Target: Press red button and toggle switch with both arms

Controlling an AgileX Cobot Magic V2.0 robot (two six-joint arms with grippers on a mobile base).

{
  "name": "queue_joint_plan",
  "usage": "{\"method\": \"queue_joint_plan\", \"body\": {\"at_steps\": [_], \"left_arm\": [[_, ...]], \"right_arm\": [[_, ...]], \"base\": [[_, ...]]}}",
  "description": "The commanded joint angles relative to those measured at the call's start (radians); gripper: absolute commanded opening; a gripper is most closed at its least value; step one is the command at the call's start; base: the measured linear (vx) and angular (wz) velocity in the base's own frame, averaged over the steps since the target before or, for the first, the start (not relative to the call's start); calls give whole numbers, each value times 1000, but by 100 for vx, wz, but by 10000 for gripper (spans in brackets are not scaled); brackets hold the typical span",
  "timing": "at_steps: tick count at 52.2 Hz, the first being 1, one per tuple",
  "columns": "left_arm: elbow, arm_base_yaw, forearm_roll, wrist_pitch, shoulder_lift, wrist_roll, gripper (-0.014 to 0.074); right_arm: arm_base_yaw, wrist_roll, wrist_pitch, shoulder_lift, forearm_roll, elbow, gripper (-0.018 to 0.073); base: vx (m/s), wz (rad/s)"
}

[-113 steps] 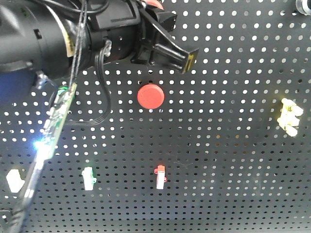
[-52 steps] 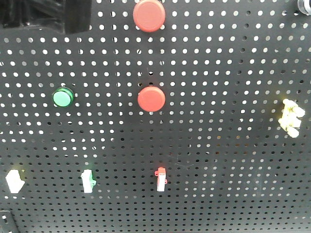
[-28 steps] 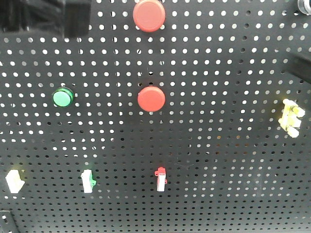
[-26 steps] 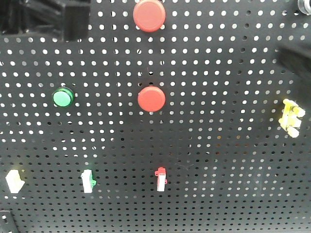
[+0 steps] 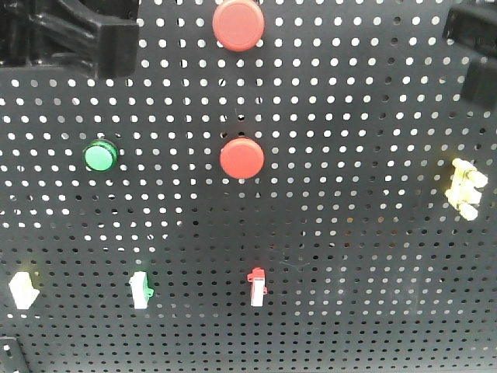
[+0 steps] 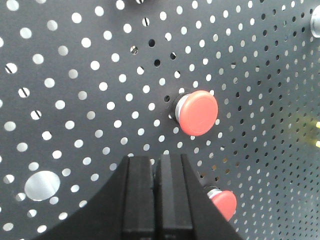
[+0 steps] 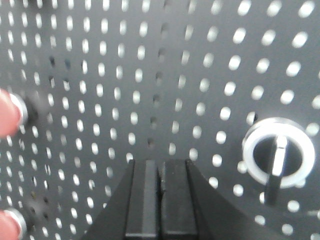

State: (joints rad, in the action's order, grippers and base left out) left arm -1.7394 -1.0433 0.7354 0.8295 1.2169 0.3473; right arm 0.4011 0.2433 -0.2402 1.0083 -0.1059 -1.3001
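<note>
On the black pegboard, one red button (image 5: 238,23) sits at the top and another red button (image 5: 241,158) below it. My left arm (image 5: 74,35) is a dark shape at the top left. In the left wrist view, my left gripper (image 6: 156,161) is shut and empty, below and left of the upper red button (image 6: 197,112) and apart from it. My right arm (image 5: 472,43) is at the top right corner. My right gripper (image 7: 160,165) is shut and empty, left of a silver-ringed switch (image 7: 276,158) with its lever pointing down.
A green button (image 5: 101,155) sits left of the middle red button. Small toggles line the lower board: a pale one (image 5: 23,290), a green-tipped one (image 5: 140,289), a red-tipped one (image 5: 257,285). A yellow cluster (image 5: 466,189) is at the right.
The left arm has pulled back from the board's upper middle to the top left corner, uncovering the upper red and green buttons. The right arm has come in from the right edge and risen to the top right.
</note>
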Motion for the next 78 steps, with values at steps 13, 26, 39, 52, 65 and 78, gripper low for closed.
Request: {"method": "queue_joint_plan", "body": {"at_steps": [13, 26, 39, 52, 65, 78], "left_arm": [[-31, -5, 37, -59, -20, 9, 1], [-31, -5, 37, -59, -20, 9, 1], [-31, -5, 37, -59, -20, 9, 1], [-31, -5, 37, -58, -20, 9, 1], [-31, -5, 42, -56, -20, 9, 1], [-31, -5, 56, -55, -20, 9, 1]], "right_arm": [[-58, 1, 68, 4, 8, -34, 0], [-58, 1, 70, 5, 40, -34, 0], [-58, 1, 76, 5, 74, -34, 0], [-58, -33, 110, 47, 71, -34, 0], [-58, -33, 115, 36, 106, -34, 0], [-58, -36, 79, 7, 151, -34, 0]], "base": [[0, 0], [0, 0], [0, 0], [0, 0], [0, 0], [0, 0]]}}
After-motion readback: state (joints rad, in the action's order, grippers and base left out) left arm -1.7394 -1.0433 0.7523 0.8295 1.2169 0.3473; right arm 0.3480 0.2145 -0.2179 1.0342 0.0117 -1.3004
